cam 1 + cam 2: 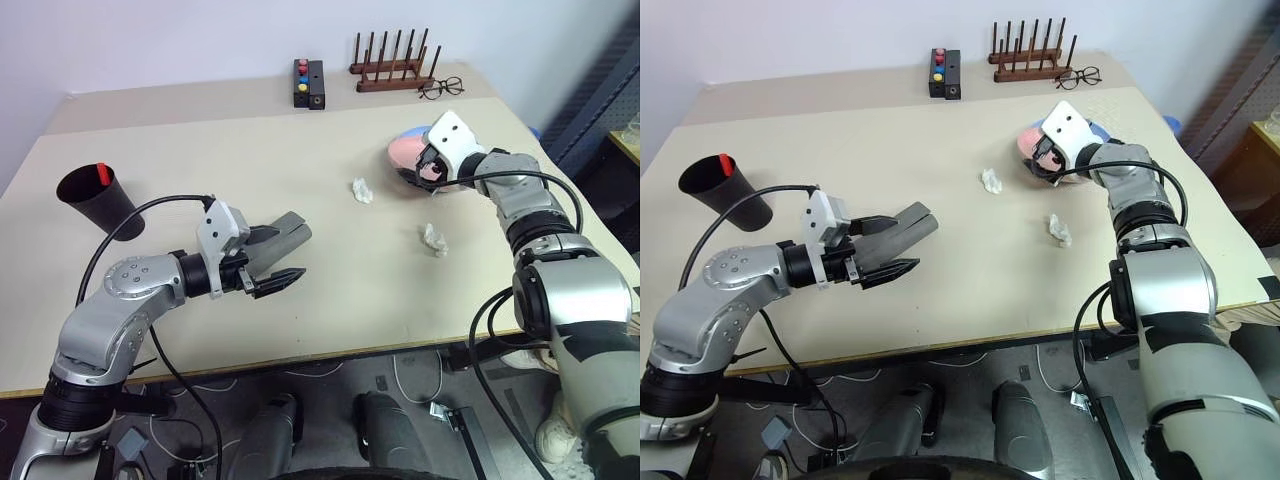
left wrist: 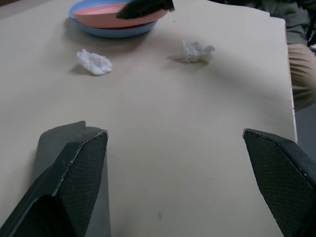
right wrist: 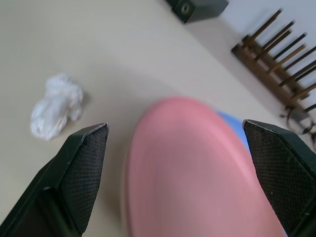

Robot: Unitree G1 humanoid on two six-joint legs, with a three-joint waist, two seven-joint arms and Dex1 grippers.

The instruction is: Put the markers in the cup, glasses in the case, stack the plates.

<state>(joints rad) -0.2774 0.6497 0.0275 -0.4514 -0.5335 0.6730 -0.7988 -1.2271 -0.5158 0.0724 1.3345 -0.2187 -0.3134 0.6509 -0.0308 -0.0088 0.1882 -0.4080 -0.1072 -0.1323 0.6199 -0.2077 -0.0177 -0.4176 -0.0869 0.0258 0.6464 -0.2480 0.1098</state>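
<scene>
Plates: the pink plate (image 3: 197, 173) sits stacked on the blue plate (image 2: 106, 30) near the desk's (image 1: 300, 300) far right corner; you can judge that step done.
Handling: light, stiff, smooth plastic; if you must shift them, pinch the rim, since the flat middle gives you nothing to hold.
Right hand (image 3: 175, 163): released, fingers wide, hovering just over the pink plate, holding nothing.
Left hand (image 1: 275, 258): released and empty, above the desk's near left part.
Cup (image 1: 100, 200): at the left edge, upright, a red-capped marker (image 1: 102, 173) showing at its rim; it is light and tips easily.
Case: a grey shape lies just under the left hand; you cannot tell if it is shut.
</scene>
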